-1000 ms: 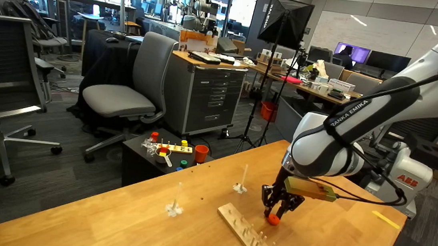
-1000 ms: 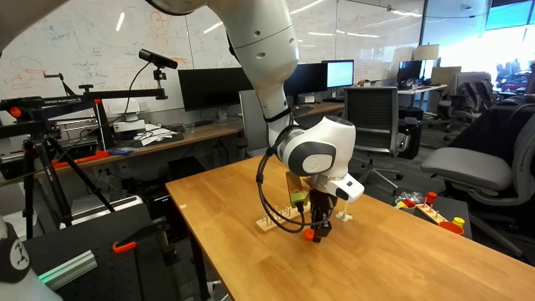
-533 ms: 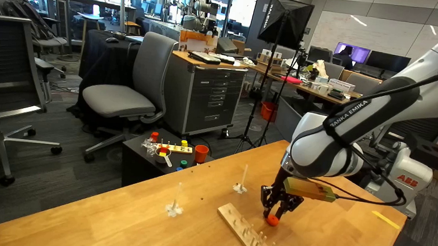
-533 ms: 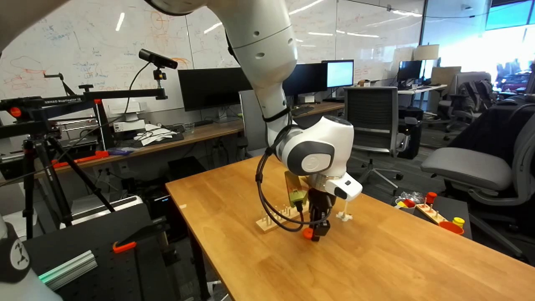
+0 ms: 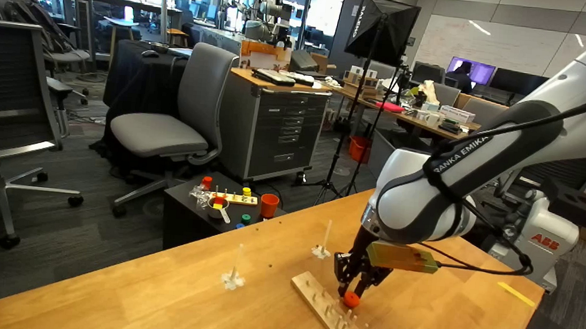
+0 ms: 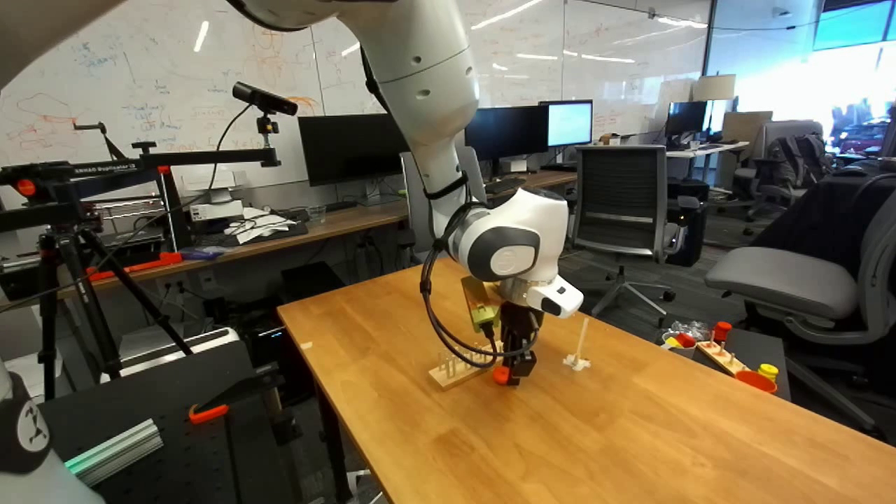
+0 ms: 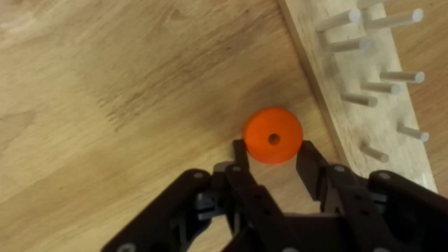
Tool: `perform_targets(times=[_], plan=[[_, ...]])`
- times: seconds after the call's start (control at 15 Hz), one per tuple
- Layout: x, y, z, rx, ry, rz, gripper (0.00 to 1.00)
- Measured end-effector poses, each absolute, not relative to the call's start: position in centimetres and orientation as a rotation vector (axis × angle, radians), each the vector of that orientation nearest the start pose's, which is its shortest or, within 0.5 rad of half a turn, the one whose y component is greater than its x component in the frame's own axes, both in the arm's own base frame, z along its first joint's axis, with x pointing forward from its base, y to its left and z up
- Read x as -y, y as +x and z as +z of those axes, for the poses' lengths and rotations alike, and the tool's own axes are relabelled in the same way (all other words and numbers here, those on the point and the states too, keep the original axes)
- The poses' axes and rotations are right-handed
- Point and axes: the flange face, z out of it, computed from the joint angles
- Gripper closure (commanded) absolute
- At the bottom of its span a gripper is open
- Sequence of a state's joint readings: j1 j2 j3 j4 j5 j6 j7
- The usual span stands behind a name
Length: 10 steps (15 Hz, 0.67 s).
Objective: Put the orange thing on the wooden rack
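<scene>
The orange thing is a round disc with a small centre hole, seen in the wrist view (image 7: 273, 122) and in both exterior views (image 5: 351, 299) (image 6: 500, 376). My gripper (image 7: 274, 148) is shut on it, with one fingertip against each side. The disc appears to be a little above the table, beside the rack and apart from it. The wooden rack (image 7: 385, 117) is a light board with several upright pegs, to the right in the wrist view. It lies on the table in both exterior views (image 5: 322, 313) (image 6: 448, 379), partly hidden by the arm's cables in one of these.
Two thin upright sticks (image 5: 233, 278) (image 5: 322, 250) are taped to the wooden table (image 5: 178, 293). A yellow strip (image 5: 516, 294) lies near a corner of the table. A low black stand beside the table holds an orange cup (image 5: 269, 205) and another pegged board (image 5: 236, 199).
My gripper has moved toward the rack with the orange disc between its fingers. The disc has left its earlier spot and seems slightly raised. The rack has not moved.
</scene>
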<state>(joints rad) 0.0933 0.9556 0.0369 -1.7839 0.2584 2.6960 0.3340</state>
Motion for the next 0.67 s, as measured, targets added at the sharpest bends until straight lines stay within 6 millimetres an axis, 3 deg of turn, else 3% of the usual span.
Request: perform_targets(times=[0.67], plan=[[-9.7,63.1,3.6,-0.593,-2.956,0.034,0.84]])
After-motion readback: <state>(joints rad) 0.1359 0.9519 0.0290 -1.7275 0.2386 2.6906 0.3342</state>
